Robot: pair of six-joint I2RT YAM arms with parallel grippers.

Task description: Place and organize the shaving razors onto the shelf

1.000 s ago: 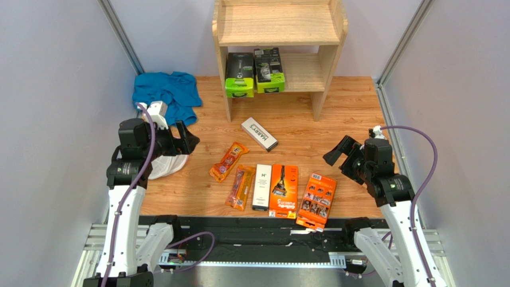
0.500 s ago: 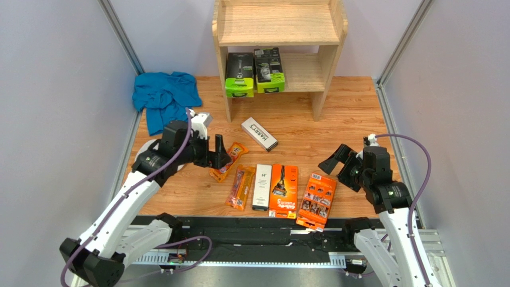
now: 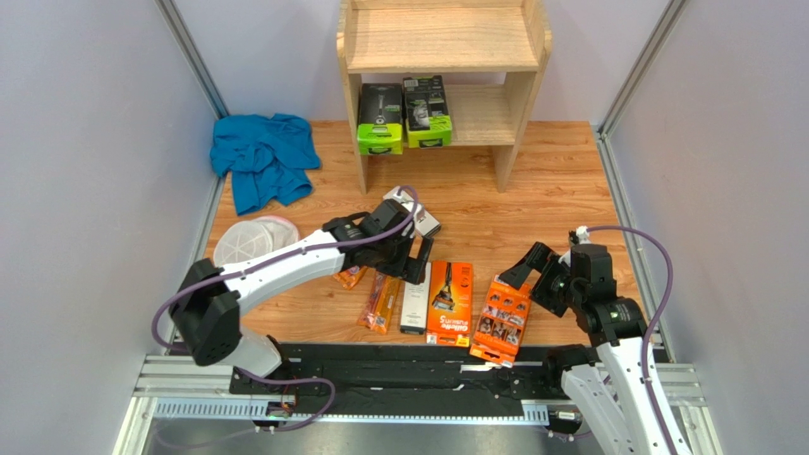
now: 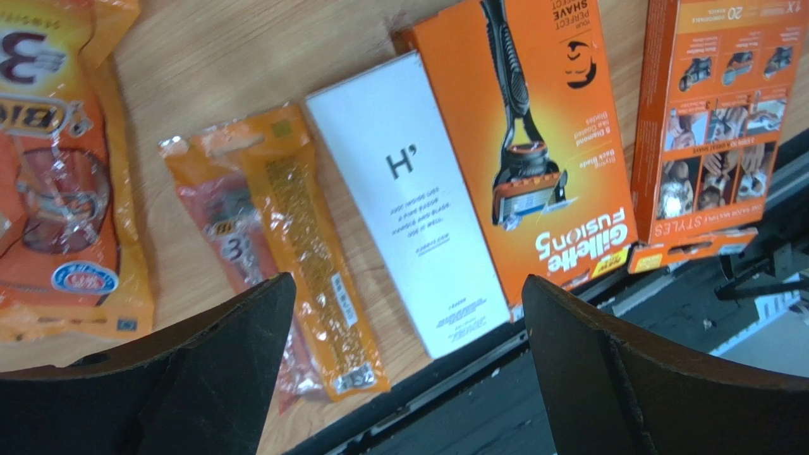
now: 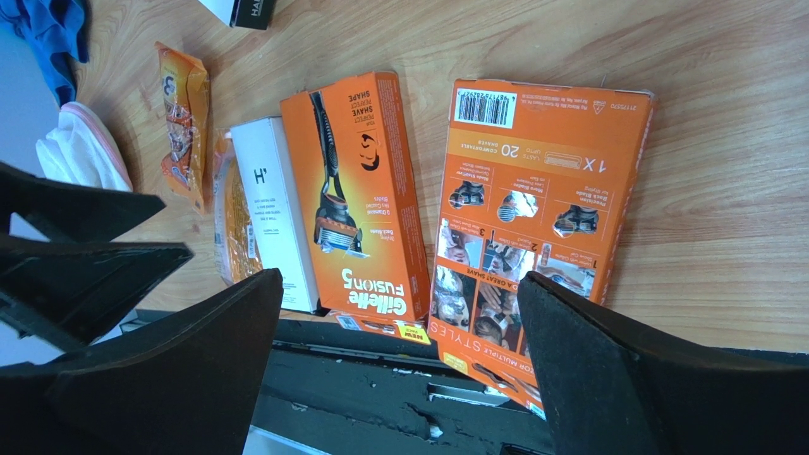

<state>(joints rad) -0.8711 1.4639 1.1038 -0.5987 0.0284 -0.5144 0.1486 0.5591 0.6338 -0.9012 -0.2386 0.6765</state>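
Hovering spread and empty over the white box (image 4: pixel 408 204) at lower centre, the left hand (image 3: pixel 412 260) grips nothing, the right hand (image 3: pixel 524 270) gapes too, and all six packs (image 3: pixel 450 301) on the desk (image 3: pixel 551 180) await the shelf (image 3: pixel 446 43) up top.

Left arm (image 3: pixel 313 254) hides most of HARRY'S box (image 3: pixel 430 226) & prob. one blister pack (image 3: pixel 348 277); shelf (image 3: pixel 443 40) top cropped.

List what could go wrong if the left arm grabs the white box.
The white box lies close between a blister pack and the Gillette box; the open left gripper may snag either.
The right gripper hangs open over the same row, so the arms might collide.
The outer orange box overhangs the edge of the table and could slide off.
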